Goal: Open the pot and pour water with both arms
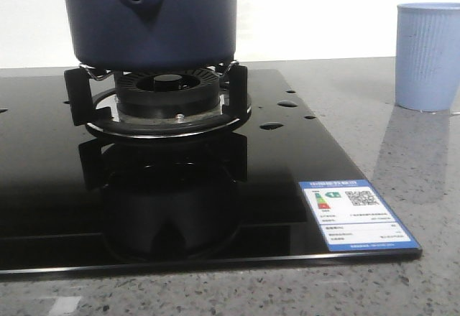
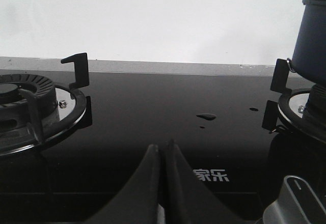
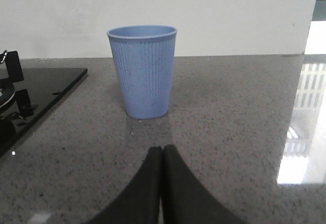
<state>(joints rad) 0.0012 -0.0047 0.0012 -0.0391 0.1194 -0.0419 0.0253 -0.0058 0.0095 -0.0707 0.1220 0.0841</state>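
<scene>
The dark navy-blue pot [image 1: 151, 18] stands on the burner grate [image 1: 162, 100] of the black glass stove; its top is cut off by the frame. Its side also shows in the left wrist view [image 2: 310, 40]. Small water drops [image 1: 277, 118] lie on the glass to the right of the burner, and a small puddle shows in the left wrist view [image 2: 206, 116]. My left gripper [image 2: 163, 147] is shut and empty, low over the glass between the two burners. My right gripper [image 3: 162, 150] is shut and empty over the grey counter, in front of the pale blue ribbed cup [image 3: 143, 71].
The pale blue cup [image 1: 429, 54] stands on the counter right of the stove. A second burner [image 2: 30, 102] sits on the stove's left. A stove knob [image 2: 295, 203] is near the left gripper. A label sticker [image 1: 356, 214] lies at the stove's front right corner.
</scene>
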